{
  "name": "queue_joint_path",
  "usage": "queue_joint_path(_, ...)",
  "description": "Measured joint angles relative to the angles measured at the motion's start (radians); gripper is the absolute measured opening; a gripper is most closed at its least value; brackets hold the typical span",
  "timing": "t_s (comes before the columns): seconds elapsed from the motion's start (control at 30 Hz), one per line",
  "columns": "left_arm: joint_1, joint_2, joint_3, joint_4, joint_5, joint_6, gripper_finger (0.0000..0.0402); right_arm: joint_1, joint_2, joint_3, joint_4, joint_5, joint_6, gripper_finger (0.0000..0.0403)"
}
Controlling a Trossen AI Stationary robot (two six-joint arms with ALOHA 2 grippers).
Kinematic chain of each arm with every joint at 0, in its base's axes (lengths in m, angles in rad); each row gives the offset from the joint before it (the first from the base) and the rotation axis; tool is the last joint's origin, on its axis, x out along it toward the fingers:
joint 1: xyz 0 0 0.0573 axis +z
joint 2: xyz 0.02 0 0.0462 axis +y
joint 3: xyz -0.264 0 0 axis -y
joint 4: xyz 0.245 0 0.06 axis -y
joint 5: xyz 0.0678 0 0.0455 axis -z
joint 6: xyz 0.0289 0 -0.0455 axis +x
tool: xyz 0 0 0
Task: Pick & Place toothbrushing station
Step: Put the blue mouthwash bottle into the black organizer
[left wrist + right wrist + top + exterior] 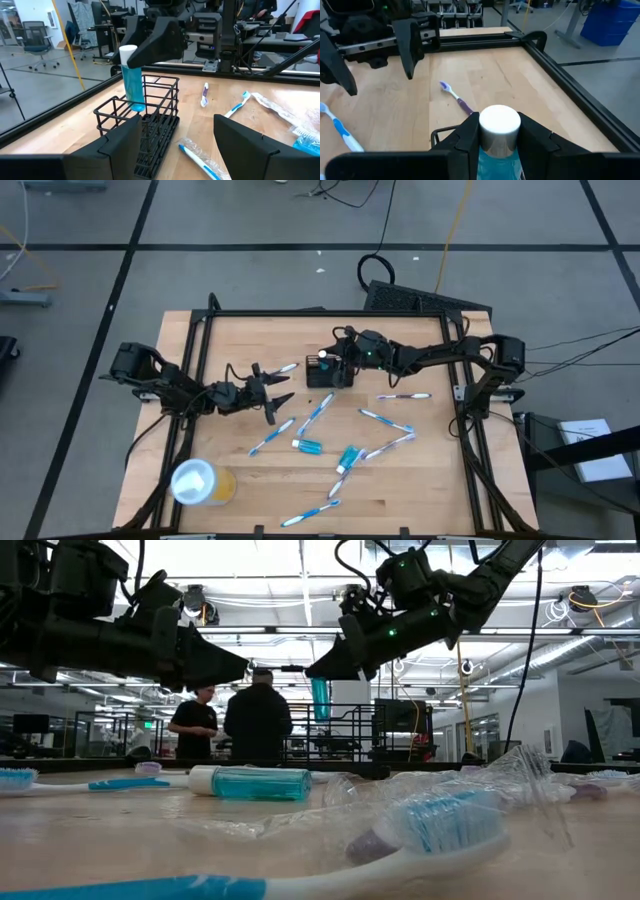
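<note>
Toothbrush [250, 875] fills low-view foreground, blue bristles up. Right gripper [499, 134] clamped on blue tube [133, 80], white cap up, tube's lower end inside holder [145, 117] compartment. Holder sits mid-table near back edge [330, 373]. Left gripper [275, 392] spread wide, empty, hovering just beside holder. Left wrist view shows tube entering holder; high view shows scattered toothbrushes, yellow cup [202, 482].

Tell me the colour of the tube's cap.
White, on the blue tube; the right wrist view shows it best.
</note>
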Motion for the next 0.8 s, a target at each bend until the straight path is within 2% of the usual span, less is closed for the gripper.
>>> queue_joint_path(0.8, 0.0, 0.0, 0.0, -0.017, -0.001, -0.003, 0.0251, 0.002, 0.0, 0.0, -0.02, 0.001, 0.012, 0.0089)
